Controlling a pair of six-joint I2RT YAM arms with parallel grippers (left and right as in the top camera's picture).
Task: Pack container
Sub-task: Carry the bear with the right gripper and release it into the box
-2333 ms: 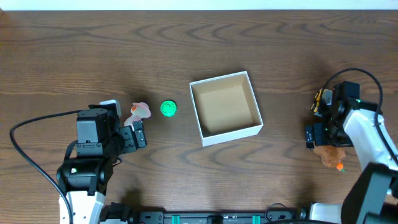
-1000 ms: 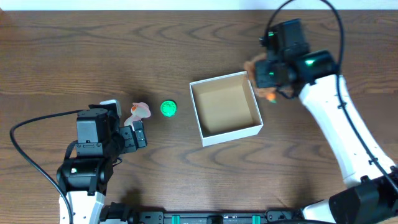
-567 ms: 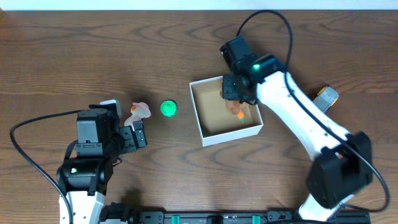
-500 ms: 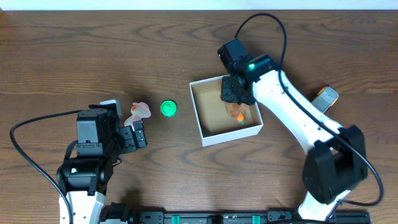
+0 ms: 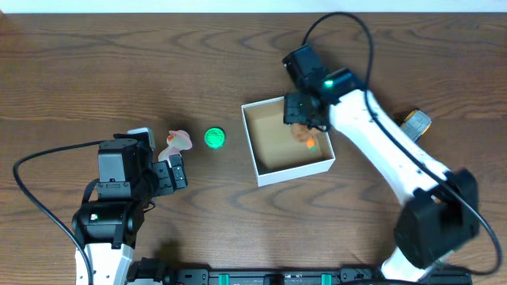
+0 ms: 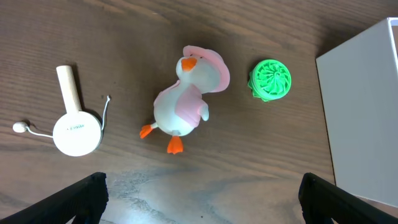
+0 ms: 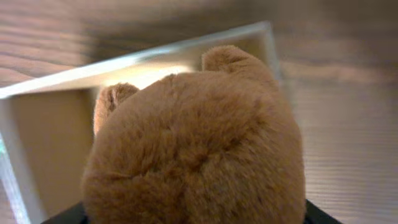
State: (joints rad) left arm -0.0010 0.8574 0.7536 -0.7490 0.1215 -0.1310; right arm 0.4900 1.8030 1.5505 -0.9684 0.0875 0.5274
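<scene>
**Overhead and wrist views.** The container (image 5: 273,146), one square open box of white card with a brown inside, sits at the middle of the desk (image 5: 95,55). It is judged light. Its thin walls look stiff lengthwise but likely to flex under a pinch, and it would probably slide if nudged. The best hold is on one wall's rim, near a corner.

The right jaws appear to grip one brown plush bear (image 7: 199,143), soft and springy, over the box's 2 o'clock corner. The left jaws stand wide apart, empty.

At the container's 9 o'clock lie one green ribbed ball (image 6: 270,79), one duck toy in a pink hat (image 6: 186,102) and one white disc with a wooden handle (image 6: 74,124). At its 3 o'clock lies one yellow-and-grey object (image 5: 417,121), too small to name.
</scene>
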